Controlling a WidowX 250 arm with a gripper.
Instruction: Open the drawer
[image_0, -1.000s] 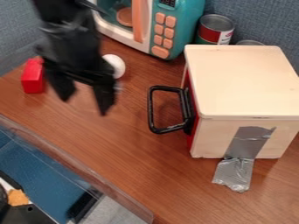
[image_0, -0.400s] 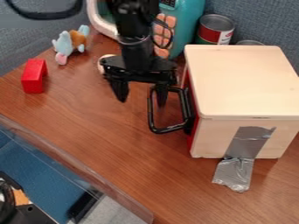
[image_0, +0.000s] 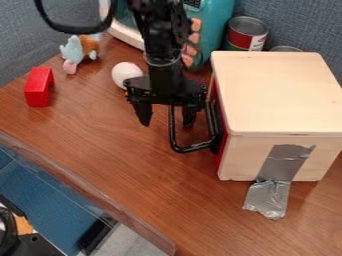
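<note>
The gripper (image_0: 167, 123) hangs with its fingers wide apart, by the black handle (image_0: 194, 147) on the box (image_0: 280, 95).

Wood-grain table (image_0: 113, 160) within blue-gray fabric walls (image_0: 300, 25)
The walls rise behind the table and at its upper left; a translucent edging (image_0: 67, 177) runs along its lower-left side, with a blue surface (image_0: 40, 187) and a pale gray patch (image_0: 130, 242) beyond, under soft light.

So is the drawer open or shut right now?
Shut, as far as this view shows: the red drawer front sits up against the wooden box, with no visible gap.
</note>
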